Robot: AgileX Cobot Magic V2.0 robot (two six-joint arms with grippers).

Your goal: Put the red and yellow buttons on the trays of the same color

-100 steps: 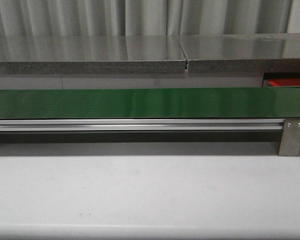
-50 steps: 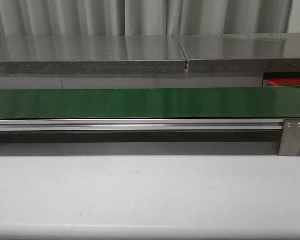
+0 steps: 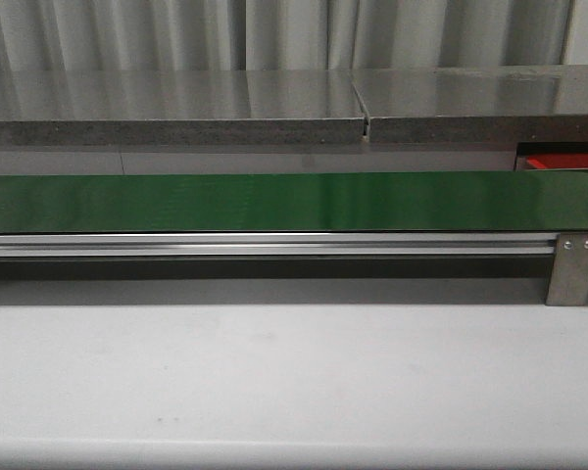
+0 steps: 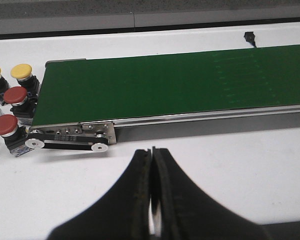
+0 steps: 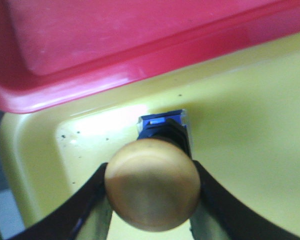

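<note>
You have one yellow button (image 5: pixel 152 184) clamped in the right gripper (image 5: pixel 151 200), directly over the yellow tray (image 5: pixel 240 130); one red tray (image 5: pixel 115 45) lies just beyond. Left gripper (image 4: pixel 151 200) is fully closed, empty; ahead sit two yellow buttons (image 4: pixel 21 71) and two red buttons (image 4: pixel 15 95) beside the conveyor belt (image 4: pixel 180 82). No legible markings.

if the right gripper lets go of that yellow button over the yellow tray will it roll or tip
The yellow button has a wide domed cap over a narrower dark body, so it looks top-heavy and could tip. Its boxy base probably stops rolling. The yellow tray looks smooth, so it might slide.
</note>
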